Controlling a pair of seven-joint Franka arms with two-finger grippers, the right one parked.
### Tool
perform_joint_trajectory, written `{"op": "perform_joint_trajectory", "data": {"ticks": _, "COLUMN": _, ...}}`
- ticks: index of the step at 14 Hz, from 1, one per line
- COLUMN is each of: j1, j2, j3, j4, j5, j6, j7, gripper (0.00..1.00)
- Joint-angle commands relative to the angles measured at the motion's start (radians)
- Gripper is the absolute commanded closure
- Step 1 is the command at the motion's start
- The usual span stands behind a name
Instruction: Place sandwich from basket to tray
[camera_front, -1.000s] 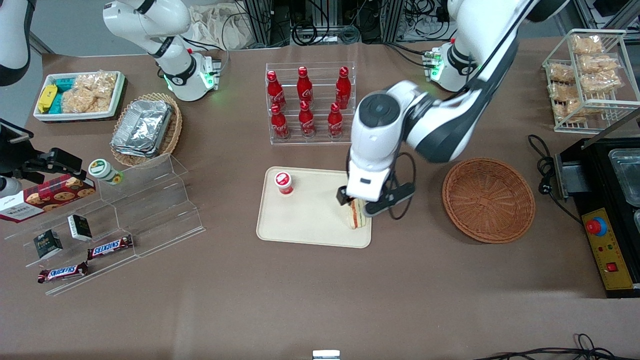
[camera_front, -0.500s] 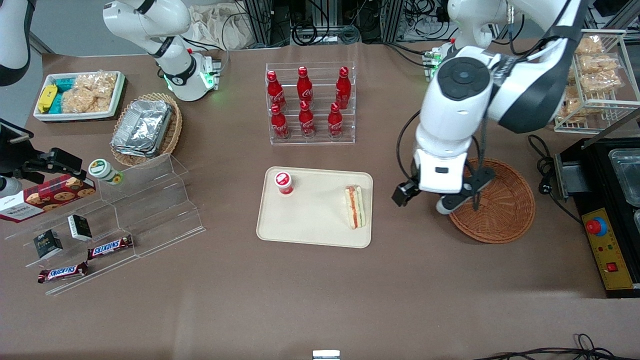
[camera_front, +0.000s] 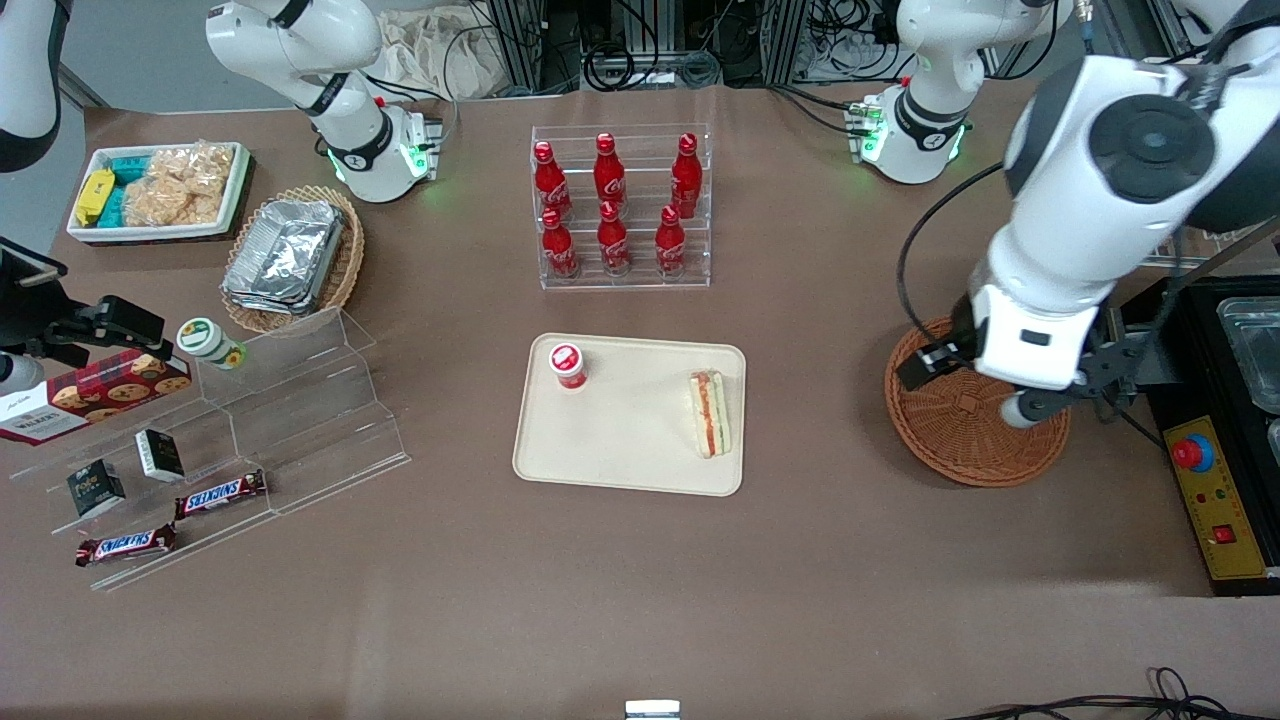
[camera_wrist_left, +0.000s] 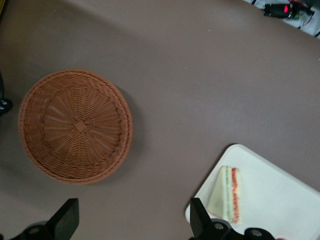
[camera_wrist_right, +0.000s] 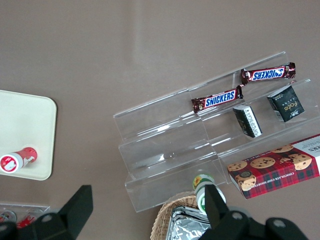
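Above the basket (camera_front: 975, 412) the hand (camera_front: 968, 388) has withdrawn, wide open and empty, sandwich (camera_front: 709, 413) left on tray (camera_front: 620, 440).

The working left arm is built of glossy white rounded shells with black bands at the joints and a dark round cap on its big elbow housing. A black cable loops beside its wrist. Its base glows green. The gripper (camera_front: 965, 390), above the basket, carries 2 black fingers (camera_wrist_left: 67, 218) spread wide apart.

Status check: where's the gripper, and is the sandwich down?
Gripper open, empty, above the basket. Sandwich flat on the tray, near the edge toward the basket. Red-capped cup also on tray, apart. Nothing obstructing.
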Motion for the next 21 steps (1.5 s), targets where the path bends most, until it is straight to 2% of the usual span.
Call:
{"op": "perform_joint_trajectory", "data": {"ticks": 1, "j1": 0.014, "j2": -0.06, "j3": 0.07, "j4": -0.03, "j5": -0.06, "j6": -0.044, "j7": 0.174, "gripper": 0.0}}
{"op": "perform_joint_trajectory", "data": {"ticks": 2, "j1": -0.015, "j2": -0.075, "j3": 0.124, "j4": -0.032, "j5": -0.082, "j6": -0.048, "j7": 0.234, "gripper": 0.0}}
{"op": "perform_joint_trajectory", "data": {"ticks": 5, "j1": -0.159, "j2": -0.117, "j3": 0.363, "j4": -0.038, "j5": -0.137, "j6": -0.084, "j7": 0.435, "gripper": 0.0}}
{"op": "perform_joint_trajectory", "data": {"ticks": 8, "j1": -0.181, "j2": -0.157, "j3": 0.468, "j4": -0.044, "j5": -0.146, "j6": -0.123, "j7": 0.589, "gripper": 0.0}}
{"op": "perform_joint_trajectory", "data": {"ticks": 11, "j1": -0.26, "j2": -0.238, "j3": 0.623, "j4": -0.1, "j5": -0.181, "j6": -0.124, "j7": 0.692, "gripper": 0.0}}
{"op": "perform_joint_trajectory", "data": {"ticks": 16, "j1": -0.25, "j2": -0.331, "j3": 0.629, "j4": -0.183, "j5": -0.172, "j6": -0.126, "j7": 0.698, "gripper": 0.0}}
{"op": "perform_joint_trajectory", "data": {"ticks": 21, "j1": -0.249, "j2": -0.316, "j3": 0.624, "j4": -0.167, "j5": -0.163, "j6": -0.129, "j7": 0.693, "gripper": 0.0}}
